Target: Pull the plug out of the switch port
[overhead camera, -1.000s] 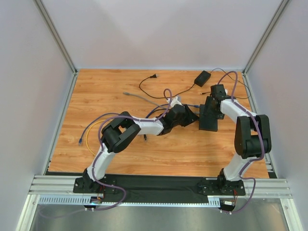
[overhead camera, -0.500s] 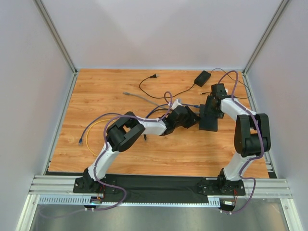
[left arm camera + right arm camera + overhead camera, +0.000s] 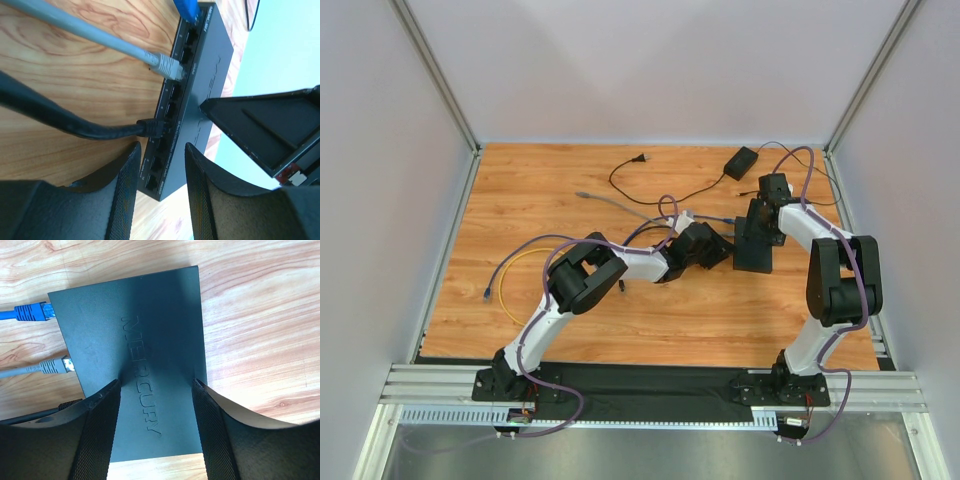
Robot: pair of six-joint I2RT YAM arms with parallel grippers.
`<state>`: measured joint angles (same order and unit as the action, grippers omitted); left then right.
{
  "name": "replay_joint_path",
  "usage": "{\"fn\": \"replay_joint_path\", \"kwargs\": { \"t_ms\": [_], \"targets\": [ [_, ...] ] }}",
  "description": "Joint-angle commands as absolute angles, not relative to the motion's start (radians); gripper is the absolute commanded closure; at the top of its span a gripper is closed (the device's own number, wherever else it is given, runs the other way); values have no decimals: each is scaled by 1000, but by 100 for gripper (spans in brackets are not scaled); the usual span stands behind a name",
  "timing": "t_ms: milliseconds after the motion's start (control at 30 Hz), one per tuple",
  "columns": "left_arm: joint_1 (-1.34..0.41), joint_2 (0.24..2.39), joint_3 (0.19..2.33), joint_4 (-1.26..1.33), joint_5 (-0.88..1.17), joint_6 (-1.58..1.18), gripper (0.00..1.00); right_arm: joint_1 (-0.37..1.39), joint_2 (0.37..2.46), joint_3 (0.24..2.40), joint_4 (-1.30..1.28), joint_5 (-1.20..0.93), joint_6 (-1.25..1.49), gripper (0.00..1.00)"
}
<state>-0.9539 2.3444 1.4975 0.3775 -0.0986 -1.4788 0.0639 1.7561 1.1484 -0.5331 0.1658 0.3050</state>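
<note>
The switch (image 3: 755,255) (image 3: 150,315) is a flat black box lying on the wooden table. Three plugs sit in its port row: blue (image 3: 187,10) (image 3: 32,311), grey (image 3: 167,67) (image 3: 55,366) and black (image 3: 152,127). My left gripper (image 3: 162,150) (image 3: 720,248) is open and faces the port edge. Its tips stand just short of the black plug, with empty ports between them. My right gripper (image 3: 156,385) (image 3: 760,225) is open, and both its fingertips (image 3: 116,385) rest on the switch's top face. One right finger (image 3: 260,130) shows in the left wrist view.
A small black power adapter (image 3: 740,160) lies at the back right, its thin cord running to a mains plug (image 3: 640,158). A grey cable (image 3: 610,200) crosses the middle. Yellow and purple cables (image 3: 510,275) loop at the left. Walls enclose the table on three sides.
The left arm's elbow has swung to the right and its gripper has edged closer to the switch's port edge. The right gripper stays on the switch, its jaws slightly narrower.
</note>
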Motion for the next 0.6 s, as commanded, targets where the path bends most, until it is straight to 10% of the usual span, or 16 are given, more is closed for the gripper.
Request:
{"fn": "replay_joint_path", "kwargs": {
  "t_ms": [0, 567],
  "targets": [
    [-953, 2325, 1486, 379, -152, -1522, 51, 60, 1776, 1141, -545, 172, 287, 39],
    [-942, 2362, 1520, 339, -192, -1551, 57, 58, 1796, 1154, -555, 182, 285, 40]
  ]
}}
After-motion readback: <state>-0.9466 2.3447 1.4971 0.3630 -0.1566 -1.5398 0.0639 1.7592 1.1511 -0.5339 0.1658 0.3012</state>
